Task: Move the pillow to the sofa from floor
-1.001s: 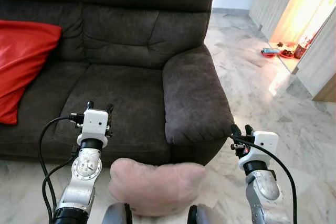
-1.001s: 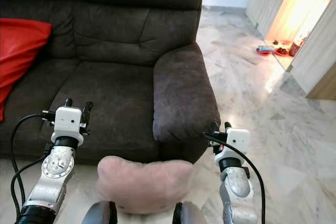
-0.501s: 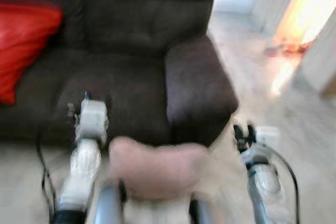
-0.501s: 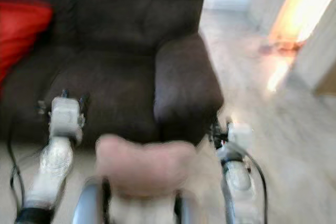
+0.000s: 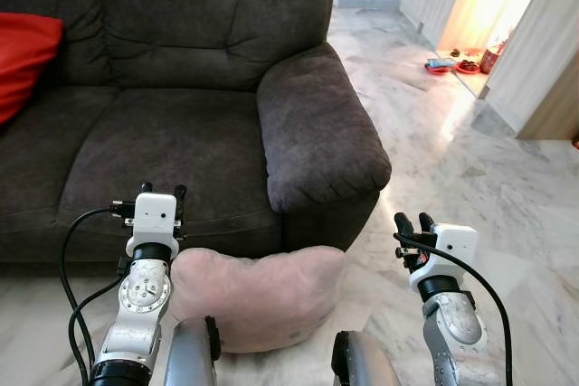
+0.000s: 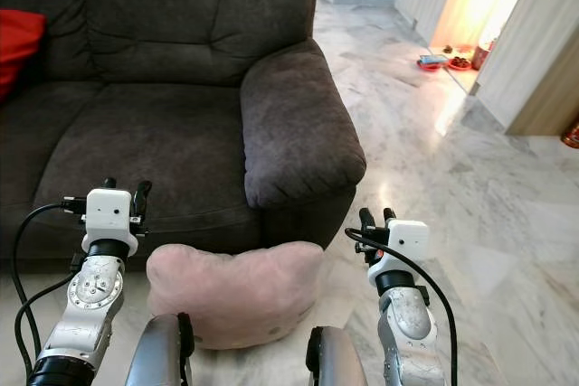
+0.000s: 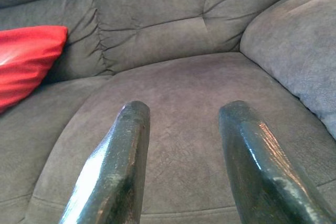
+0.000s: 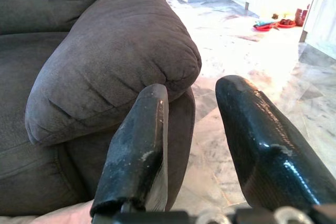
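Compared with a second ago, the camera is sitting lower, showing more marble floor [image 5: 470, 160]. Both grippers, left [image 5: 160, 191] and right [image 5: 410, 221], are hovering released on either side of the soft pink pillow [image 5: 258, 296], which is lying crosswise between them before the dark grey fabric sofa [image 5: 181, 133], nearer the left.

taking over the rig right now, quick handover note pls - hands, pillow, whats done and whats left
Left hand: open, empty, raised in front of the sofa seat.
Right hand: open, empty, raised over the floor near the sofa's armrest.
Pink pillow: on the marble floor, against the base of the dark sofa, between the two arms.
A red cushion lies on the sofa's far left.
Done: robot faces the pillow.
Left: grasp the pillow, lift it, set it on the seat.
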{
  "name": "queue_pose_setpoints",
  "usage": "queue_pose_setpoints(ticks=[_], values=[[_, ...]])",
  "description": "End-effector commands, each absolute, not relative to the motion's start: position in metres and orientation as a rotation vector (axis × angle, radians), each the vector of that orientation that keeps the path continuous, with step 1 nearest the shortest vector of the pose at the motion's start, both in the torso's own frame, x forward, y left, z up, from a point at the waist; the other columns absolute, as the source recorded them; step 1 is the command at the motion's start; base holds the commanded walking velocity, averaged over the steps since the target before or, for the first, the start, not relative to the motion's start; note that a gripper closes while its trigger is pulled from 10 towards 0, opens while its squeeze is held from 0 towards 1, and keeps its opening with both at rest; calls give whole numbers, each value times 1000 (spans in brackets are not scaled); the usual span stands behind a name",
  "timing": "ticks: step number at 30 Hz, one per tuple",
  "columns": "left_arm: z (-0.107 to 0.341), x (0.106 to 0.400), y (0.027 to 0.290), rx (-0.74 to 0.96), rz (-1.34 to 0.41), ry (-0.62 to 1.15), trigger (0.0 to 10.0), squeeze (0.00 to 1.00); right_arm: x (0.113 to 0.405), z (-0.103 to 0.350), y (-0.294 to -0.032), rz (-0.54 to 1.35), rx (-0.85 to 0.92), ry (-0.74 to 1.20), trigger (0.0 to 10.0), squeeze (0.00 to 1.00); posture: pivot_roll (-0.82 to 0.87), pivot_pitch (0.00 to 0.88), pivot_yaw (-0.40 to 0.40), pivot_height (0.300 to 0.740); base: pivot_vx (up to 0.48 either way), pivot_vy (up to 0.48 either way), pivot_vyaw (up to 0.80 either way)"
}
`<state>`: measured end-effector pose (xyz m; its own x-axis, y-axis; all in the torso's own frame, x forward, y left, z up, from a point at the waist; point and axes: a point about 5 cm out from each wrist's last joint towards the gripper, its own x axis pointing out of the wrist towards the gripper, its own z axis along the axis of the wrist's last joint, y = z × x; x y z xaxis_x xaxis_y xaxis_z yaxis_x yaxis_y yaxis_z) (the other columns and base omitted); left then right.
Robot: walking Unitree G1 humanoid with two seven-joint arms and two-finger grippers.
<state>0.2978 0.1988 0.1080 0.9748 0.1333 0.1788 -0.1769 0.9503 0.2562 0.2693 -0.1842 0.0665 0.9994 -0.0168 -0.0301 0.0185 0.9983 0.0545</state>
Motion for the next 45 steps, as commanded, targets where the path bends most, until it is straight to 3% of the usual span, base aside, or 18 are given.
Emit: queue_pose_setpoints(ticks=[1, 16, 24, 45], values=[[110, 299, 198, 268, 158, -159, 10000, 0, 271, 70, -186, -22, 60, 20, 10000, 0, -10, 0, -86, 550, 0, 0, 0], [109, 299, 197, 263, 157, -157, 10000, 0, 270, 70, -184, -4, 30, 19, 10000, 0, -13, 0, -82, 550, 0, 0, 0], [109, 299, 195, 260, 151, -161, 10000, 0, 269, 71, -182, 9, 17, 12, 10000, 0, -15, 0, -79, 550, 0, 0, 653], [108, 300, 191, 247, 117, -151, 10000, 0, 269, 69, -180, 11, 29, 22, 10000, 0, -11, 0, -79, 550, 0, 0, 0]])
